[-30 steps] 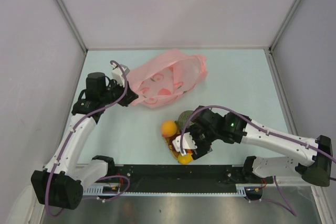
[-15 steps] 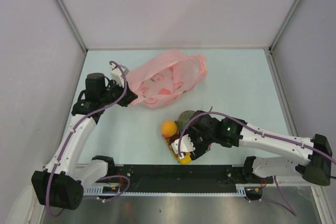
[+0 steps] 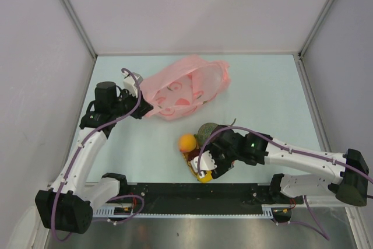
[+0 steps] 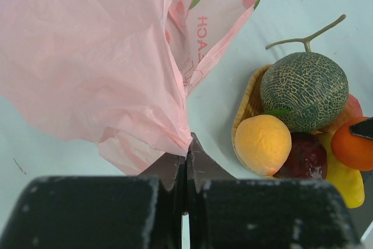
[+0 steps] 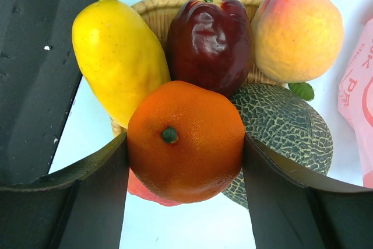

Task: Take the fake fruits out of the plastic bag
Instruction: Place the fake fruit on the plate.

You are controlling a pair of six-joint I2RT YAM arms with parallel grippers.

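Nearest the robot, the right gripper (image 5: 185, 144) has its two fingers pressed on opposite sides of the orange (image 5: 185, 121), clamped across its widest part. The orange sits at the near end of the heap of fake fruits (image 3: 200, 150), which lie out of the bag in a woven basket (image 5: 154, 10) near the middle of the table (image 3: 262, 86). Just beyond the orange are a yellow fruit (image 5: 116, 56) on the left, a dark red apple (image 5: 208, 39) and a peach (image 5: 297, 30), with the netted melon (image 5: 285, 129) touching the orange's right side.

These fruits look like hard, smooth, hollow plastic – probably light, but round and likely to roll or slip, so a hold across the middle suits them. The melon seems too wide for that; its stem may serve.

Farther off and to the left lies the pink plastic bag (image 3: 183, 88), thin, limp and slippery. The left gripper (image 4: 186, 158) is closed tight on a gathered fold of it. Whether any fruit remains inside cannot be told.
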